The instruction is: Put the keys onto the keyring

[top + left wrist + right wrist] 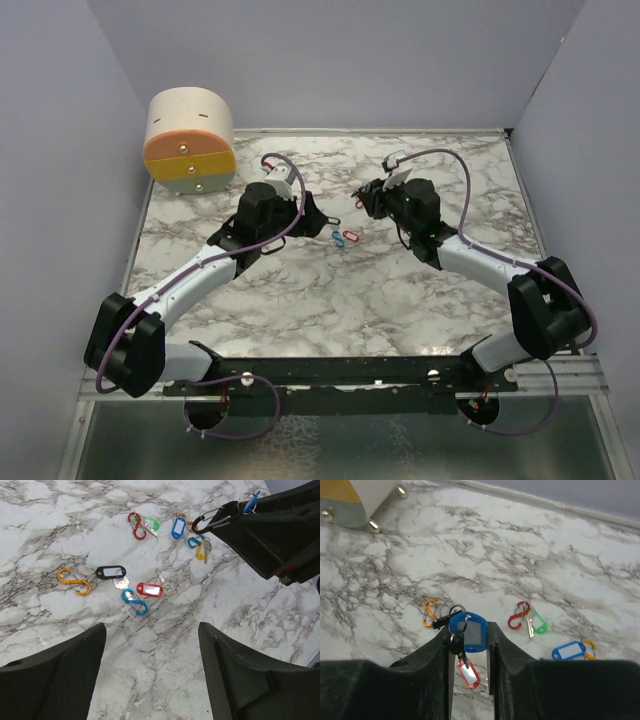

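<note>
Table (pixel 330 300): white marble pattern with grey veins, level, bordered by a thin metal rim.
Room: plain lavender walls at left, back and right, close against the table edges.
Round box (pixel 190 140): cream drum with an orange and yellow face, in the far left corner, well apart from both grippers.
Left gripper (pixel 151 630): jaws spread wide with nothing between them, hanging above the scattered tags.
Right gripper (pixel 468 627): jaws clamped on the held blue tag (pixel 475 635), raised off the table; a metal ring and a black clip (pixel 441 622) at the tag's top.
Keys on the table: red tag (pixel 150 589) touching the blue clip (pixel 135 601); black tag (pixel 111 572) just beside the orange clip (pixel 74 581); green tag (pixel 151 524) against the red clip (pixel 135 525); loose blue tag (pixel 178 528) and yellow tag (pixel 201 551) near the right gripper.
Edges: every tag well inside the rim, near the table's middle.
Open room: bare marble across the near half and along the right side; grippers close together, facing each other.
Hidden or unclear: from overhead, only the black tag, red tag, blue clip and part of the red clip show between the grippers, the other tags covered by the arms; join between black clip and ring too small to tell.
</note>
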`<state>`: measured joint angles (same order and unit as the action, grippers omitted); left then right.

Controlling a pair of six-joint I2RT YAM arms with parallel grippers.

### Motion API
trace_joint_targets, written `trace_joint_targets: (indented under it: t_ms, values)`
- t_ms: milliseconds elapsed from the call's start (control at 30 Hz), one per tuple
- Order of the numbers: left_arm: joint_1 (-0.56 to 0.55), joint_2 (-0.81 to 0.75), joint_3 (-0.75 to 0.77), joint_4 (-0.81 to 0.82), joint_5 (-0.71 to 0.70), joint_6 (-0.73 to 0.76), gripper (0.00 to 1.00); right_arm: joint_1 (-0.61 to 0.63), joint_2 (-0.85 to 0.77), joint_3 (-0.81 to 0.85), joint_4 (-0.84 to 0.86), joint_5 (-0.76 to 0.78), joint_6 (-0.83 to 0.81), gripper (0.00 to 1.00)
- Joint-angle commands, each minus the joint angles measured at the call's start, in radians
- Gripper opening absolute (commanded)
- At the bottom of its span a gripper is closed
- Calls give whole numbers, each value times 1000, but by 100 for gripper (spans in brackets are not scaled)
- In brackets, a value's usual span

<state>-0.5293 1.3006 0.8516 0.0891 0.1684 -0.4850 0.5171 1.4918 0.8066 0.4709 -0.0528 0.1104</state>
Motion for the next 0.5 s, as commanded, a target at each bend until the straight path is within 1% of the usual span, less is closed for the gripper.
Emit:
trace_joint_targets:
  t_ms: [0, 100, 167, 467]
  values:
    - [10, -16, -9, 27, -2, -6, 76, -9, 43, 95, -299, 169, 100, 1]
    - [14, -20, -14, 32, 3, -6, 76, -36, 70, 140, -391, 191, 139, 1]
    - [15, -20, -16, 35, 6, -9, 76, -72, 85, 147, -419, 174, 177, 1]
    - [18, -10, -23, 56, 19, -23, 76, -267, 157, 148, -425, 84, 299, 1]
